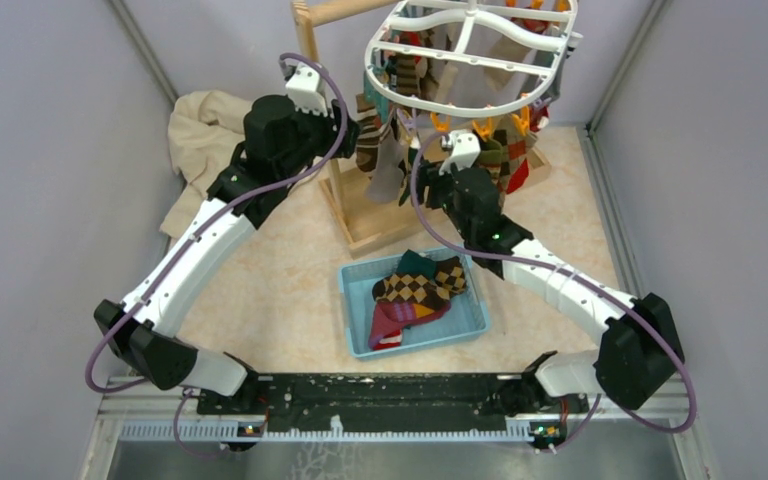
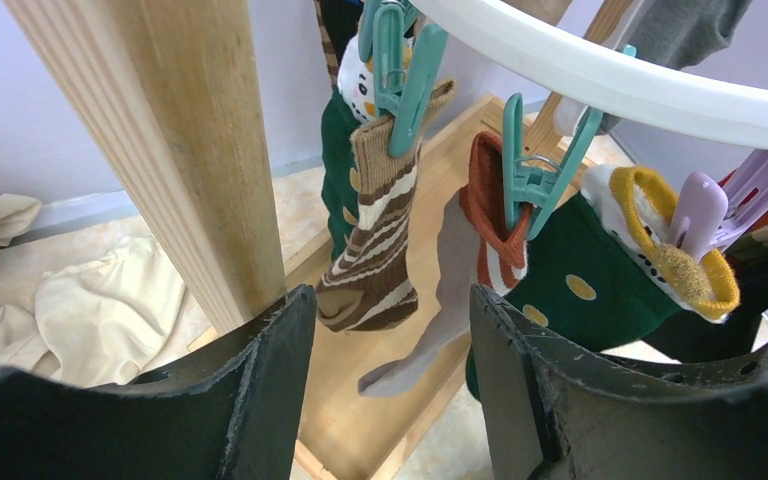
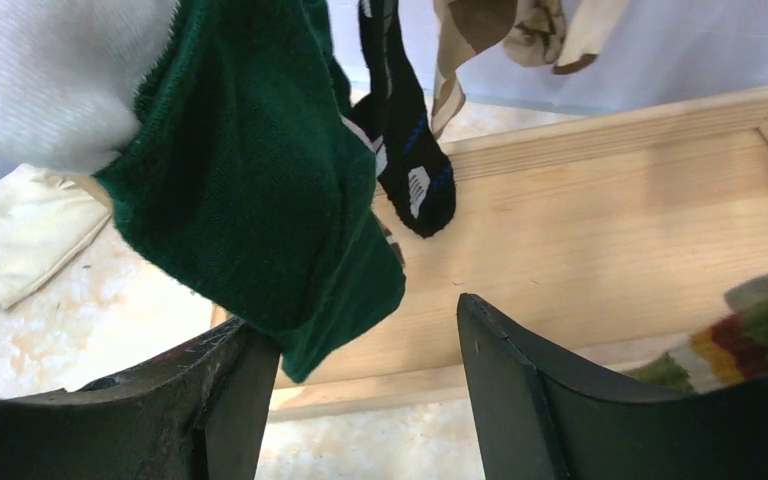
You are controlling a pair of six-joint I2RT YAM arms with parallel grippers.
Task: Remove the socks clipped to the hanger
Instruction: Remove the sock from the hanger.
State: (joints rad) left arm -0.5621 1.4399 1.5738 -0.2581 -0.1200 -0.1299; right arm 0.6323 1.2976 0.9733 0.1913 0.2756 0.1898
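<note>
While most of the socks (image 2: 560, 290) hang by their cuffs, the hanger (image 2: 600, 72) sits high on the wooden stand (image 2: 180, 150) at twelve o'clock on the worktop (image 1: 280, 290), so both arms reach up from the near edge.

The left claw (image 2: 390, 300) is spread wide and grips nothing. It frames a brown striped sock (image 2: 370, 270) and a grey sock (image 2: 430, 340), apparently lined up to tug one from its teal clip (image 2: 400, 70). The right claw (image 3: 360, 325) also gapes empty, with a dark green sock (image 3: 250, 180) dangling down by its nine o'clock finger. Whether cloth touches the pad cannot be told.

A blue tray (image 1: 348, 310) at six o'clock from the stand holds argyle socks (image 1: 415, 290), seemingly the drop point, within reach of either arm.

Only the top view shows that tray, the beige cloth (image 1: 200, 140) at ten o'clock and both arms together. Only the left wrist view shows which clip bites which cuff. The right wrist view shows no clip, but it does show the stand's base board beneath the hanging toes.
</note>
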